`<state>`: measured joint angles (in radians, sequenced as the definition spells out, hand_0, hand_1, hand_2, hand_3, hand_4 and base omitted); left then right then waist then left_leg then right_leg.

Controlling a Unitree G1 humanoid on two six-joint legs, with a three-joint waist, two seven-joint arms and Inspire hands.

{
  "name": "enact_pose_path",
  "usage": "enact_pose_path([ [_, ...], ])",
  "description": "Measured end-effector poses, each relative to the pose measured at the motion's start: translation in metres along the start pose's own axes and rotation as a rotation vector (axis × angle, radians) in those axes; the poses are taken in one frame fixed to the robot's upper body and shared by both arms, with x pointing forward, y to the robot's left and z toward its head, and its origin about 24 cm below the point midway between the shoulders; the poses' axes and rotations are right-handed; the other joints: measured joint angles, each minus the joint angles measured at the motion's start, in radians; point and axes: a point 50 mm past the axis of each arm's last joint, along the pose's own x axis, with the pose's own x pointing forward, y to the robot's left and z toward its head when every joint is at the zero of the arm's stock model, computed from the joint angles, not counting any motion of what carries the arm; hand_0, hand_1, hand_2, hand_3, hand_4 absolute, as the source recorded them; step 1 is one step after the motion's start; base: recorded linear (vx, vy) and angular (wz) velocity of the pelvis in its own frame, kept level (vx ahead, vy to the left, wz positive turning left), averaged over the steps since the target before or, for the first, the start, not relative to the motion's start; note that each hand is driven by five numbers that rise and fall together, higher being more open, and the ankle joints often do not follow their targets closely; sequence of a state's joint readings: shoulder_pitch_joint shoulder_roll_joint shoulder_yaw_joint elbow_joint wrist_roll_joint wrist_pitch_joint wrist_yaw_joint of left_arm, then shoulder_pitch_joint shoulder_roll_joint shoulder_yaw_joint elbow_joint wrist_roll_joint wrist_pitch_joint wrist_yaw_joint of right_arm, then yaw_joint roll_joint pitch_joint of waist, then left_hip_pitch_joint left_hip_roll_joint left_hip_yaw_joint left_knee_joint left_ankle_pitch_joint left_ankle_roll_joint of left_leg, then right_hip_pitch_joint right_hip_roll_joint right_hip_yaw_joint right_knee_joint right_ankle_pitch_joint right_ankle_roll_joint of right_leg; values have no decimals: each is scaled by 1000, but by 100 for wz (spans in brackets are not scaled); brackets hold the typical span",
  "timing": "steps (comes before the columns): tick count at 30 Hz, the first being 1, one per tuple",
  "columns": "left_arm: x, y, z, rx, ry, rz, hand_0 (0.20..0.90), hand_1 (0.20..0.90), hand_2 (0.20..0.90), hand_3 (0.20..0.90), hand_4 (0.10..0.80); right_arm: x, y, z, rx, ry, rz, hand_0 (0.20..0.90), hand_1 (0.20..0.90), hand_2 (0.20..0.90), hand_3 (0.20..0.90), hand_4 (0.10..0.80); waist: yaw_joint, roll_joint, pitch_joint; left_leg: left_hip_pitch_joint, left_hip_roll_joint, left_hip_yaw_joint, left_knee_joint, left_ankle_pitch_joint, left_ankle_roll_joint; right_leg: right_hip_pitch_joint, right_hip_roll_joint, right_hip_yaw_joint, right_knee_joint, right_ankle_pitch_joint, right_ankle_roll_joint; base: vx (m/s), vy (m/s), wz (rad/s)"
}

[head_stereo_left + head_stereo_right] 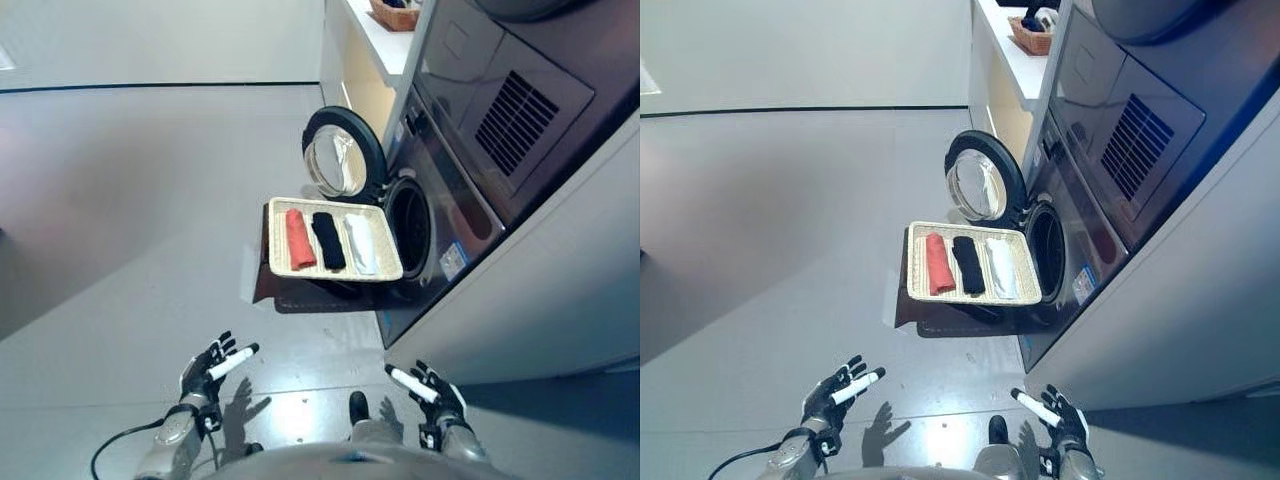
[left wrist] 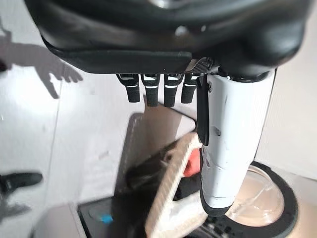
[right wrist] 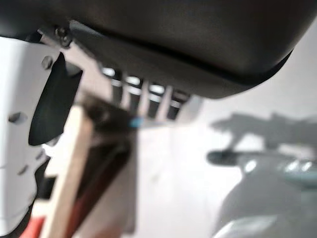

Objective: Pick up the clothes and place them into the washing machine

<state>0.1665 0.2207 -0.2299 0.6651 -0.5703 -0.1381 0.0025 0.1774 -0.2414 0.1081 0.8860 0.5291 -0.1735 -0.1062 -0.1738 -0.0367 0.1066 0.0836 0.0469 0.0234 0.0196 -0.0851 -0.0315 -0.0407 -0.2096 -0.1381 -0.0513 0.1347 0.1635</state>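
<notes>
A woven tray (image 1: 280, 262) stands on a dark stool in front of the washing machine (image 1: 450, 200). In it lie three rolled clothes side by side: a red one (image 1: 299, 238), a black one (image 1: 327, 240) and a white one (image 1: 360, 244). The machine's round door (image 1: 340, 155) is swung open, showing the dark drum opening (image 1: 408, 222). My left hand (image 1: 210, 368) and right hand (image 1: 432, 388) hover low over the floor, well short of the tray, both open and holding nothing. The tray's edge (image 2: 171, 183) shows past the left hand's fingers.
A white counter (image 1: 385, 45) with a small wicker basket (image 1: 395, 15) stands beyond the machine. A pale cabinet wall (image 1: 540, 300) runs along the right. Grey floor (image 1: 130, 200) stretches to the left of the tray.
</notes>
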Motion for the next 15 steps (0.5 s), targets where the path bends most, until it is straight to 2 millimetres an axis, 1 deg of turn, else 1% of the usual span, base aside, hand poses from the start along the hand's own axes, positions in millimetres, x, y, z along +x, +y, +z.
enact_pose_path([
  [1,0,-10,-5,-15,10,-23,900,900,900,900,800,1,-6,6,-15,-18,-11,900,900,900,900,800,-4,18,4,-5,11,6,21,-31,8,1,5,-4,33,-12,-7,196,-86,4],
  [3,0,-14,-6,-12,12,-35,900,900,900,900,800,1,-6,7,-19,-19,-10,900,900,900,900,800,-10,23,3,35,15,-8,-25,-27,13,0,8,-1,91,-51,0,196,-111,12],
  [4,1,-13,-4,-8,7,-34,900,900,900,900,800,2,-5,7,-19,-21,-5,900,900,900,900,800,-10,24,9,62,20,-28,-49,-21,15,-6,8,-5,138,-74,7,177,-113,12],
  [5,2,-12,-1,-10,0,-26,900,900,900,900,800,2,-4,9,-22,-26,1,900,900,900,900,800,-13,33,24,98,31,-65,-80,-16,22,-61,10,-9,266,-115,15,141,-118,0],
  [6,2,-11,-1,-9,0,-20,900,900,900,900,800,3,-2,10,-21,-29,5,900,900,900,900,800,-9,46,28,106,52,-97,-96,-20,28,-114,28,-6,317,-164,19,99,-128,7],
  [7,3,-7,1,0,-4,-13,900,900,900,900,800,2,3,10,-14,-32,18,900,900,900,900,800,-11,50,27,100,68,-110,-91,-29,21,-135,54,-7,260,-153,13,119,-158,20],
  [8,3,-1,5,18,-10,1,900,900,900,900,800,2,9,8,-10,-30,34,900,900,900,900,800,-10,37,24,90,75,-125,-92,-35,11,-148,64,-14,209,-136,3,141,-168,52],
  [9,3,5,7,32,-13,17,900,900,900,900,800,1,12,4,0,-20,38,900,900,900,900,800,-16,19,18,88,78,-146,-94,-44,1,-153,71,-12,185,-106,-25,178,-192,91],
  [10,3,6,7,23,-13,31,900,900,900,900,800,0,9,2,-2,-13,32,900,900,900,900,800,-29,26,10,88,105,-172,-104,-49,-10,-135,93,-19,190,-84,-65,175,-193,87],
  [11,3,2,5,10,-9,24,900,900,900,900,800,1,7,5,-8,-20,24,900,900,900,900,800,-27,51,2,86,126,-163,-98,-46,-16,-135,113,-24,197,-98,-68,176,-189,66],
  [12,3,0,4,1,-8,19,900,900,900,900,800,3,7,11,-12,-36,26,900,900,900,900,800,-17,65,3,82,136,-159,-88,-41,-30,-142,115,-42,223,-104,-86,141,-184,40],
  [14,5,-6,5,-26,-14,10,900,900,900,900,800,8,10,25,-19,-73,36,900,900,900,900,800,-15,74,6,58,136,-158,-32,-28,-51,-145,103,-62,295,-156,-92,103,-176,45],
  [15,5,-7,6,-28,-16,8,900,900,900,900,800,10,11,30,-20,-87,41,900,900,900,900,800,-14,75,5,53,136,-158,-18,-28,-53,-147,98,-66,313,-167,-95,141,-237,39],
])
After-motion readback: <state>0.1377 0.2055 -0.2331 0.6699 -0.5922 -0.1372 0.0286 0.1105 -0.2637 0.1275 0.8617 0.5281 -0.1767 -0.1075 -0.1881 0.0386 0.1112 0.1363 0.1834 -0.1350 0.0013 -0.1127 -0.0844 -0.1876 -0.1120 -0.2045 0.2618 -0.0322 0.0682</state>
